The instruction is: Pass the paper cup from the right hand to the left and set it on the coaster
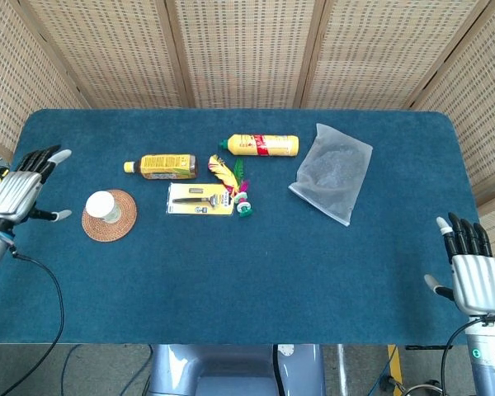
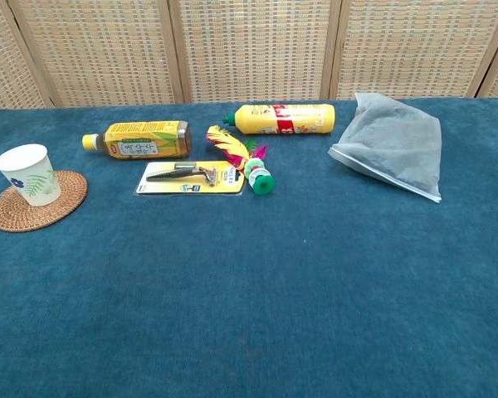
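Observation:
The white paper cup (image 1: 103, 206) (image 2: 27, 174) with a green leaf print stands upright on the round woven coaster (image 1: 120, 224) (image 2: 58, 201) at the table's left. My left hand (image 1: 18, 192) hovers open at the left table edge, well apart from the cup, fingers spread. My right hand (image 1: 471, 271) is open at the table's near right corner, fingers pointing level towards the table's back, holding nothing. Neither hand shows in the chest view.
Two yellow bottles lie on their sides, one (image 1: 160, 166) by the coaster, one (image 1: 260, 145) further back. A packaged razor (image 1: 200, 199), a feathered shuttlecock (image 1: 231, 183) and a clear plastic bag (image 1: 332, 172) lie mid-table.

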Robot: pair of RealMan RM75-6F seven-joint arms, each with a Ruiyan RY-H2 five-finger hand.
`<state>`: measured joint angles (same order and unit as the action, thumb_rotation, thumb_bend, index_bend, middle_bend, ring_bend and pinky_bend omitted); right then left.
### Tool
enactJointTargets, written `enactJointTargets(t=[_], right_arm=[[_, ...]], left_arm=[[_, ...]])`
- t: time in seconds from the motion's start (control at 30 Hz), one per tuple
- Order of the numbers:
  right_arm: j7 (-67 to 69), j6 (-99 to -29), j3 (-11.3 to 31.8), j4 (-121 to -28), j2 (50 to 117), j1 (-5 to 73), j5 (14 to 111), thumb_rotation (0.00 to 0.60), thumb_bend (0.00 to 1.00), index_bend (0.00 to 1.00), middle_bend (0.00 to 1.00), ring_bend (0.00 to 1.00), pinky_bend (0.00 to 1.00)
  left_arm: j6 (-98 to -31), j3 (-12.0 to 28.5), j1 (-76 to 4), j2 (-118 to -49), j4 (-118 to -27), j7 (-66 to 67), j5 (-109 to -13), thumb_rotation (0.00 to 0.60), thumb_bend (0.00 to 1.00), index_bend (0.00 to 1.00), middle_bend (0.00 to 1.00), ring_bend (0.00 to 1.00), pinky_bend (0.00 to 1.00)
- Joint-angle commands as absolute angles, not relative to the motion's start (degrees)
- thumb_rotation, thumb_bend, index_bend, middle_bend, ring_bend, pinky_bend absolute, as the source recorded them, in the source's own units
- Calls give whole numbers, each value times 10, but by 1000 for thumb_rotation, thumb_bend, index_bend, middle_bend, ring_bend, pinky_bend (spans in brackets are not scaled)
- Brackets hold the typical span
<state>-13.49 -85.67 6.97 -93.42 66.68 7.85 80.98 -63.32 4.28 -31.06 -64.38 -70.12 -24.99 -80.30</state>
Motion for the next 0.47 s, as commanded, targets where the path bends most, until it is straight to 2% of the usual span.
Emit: enactJointTargets(t=[0.03,0.13,0.2,0.47], right_arm=[[-140,-856,68,-934,667,77,809,600,0,17,0,0,0],[-150,-854,68,-937,667,77,806,600,0,16,0,0,0],[-154,-854,67,-938,666,77,807,600,0,16,0,0,0],[-159,-854,66,-944,664,77,814,600,0,16,0,0,0]], left_arm=[[-758,40,-208,-610,-829,-142,-762,600,0,0,0,0,0],[-814,24,-159,-605,-896,-99,-759,600,0,0,0,0,0],[-828,18,-144,-604,-912,-85,-760,600,0,0,0,0,0],[-842,10,-112,-606,-953,-47,-753,600,0,0,0,0,0]])
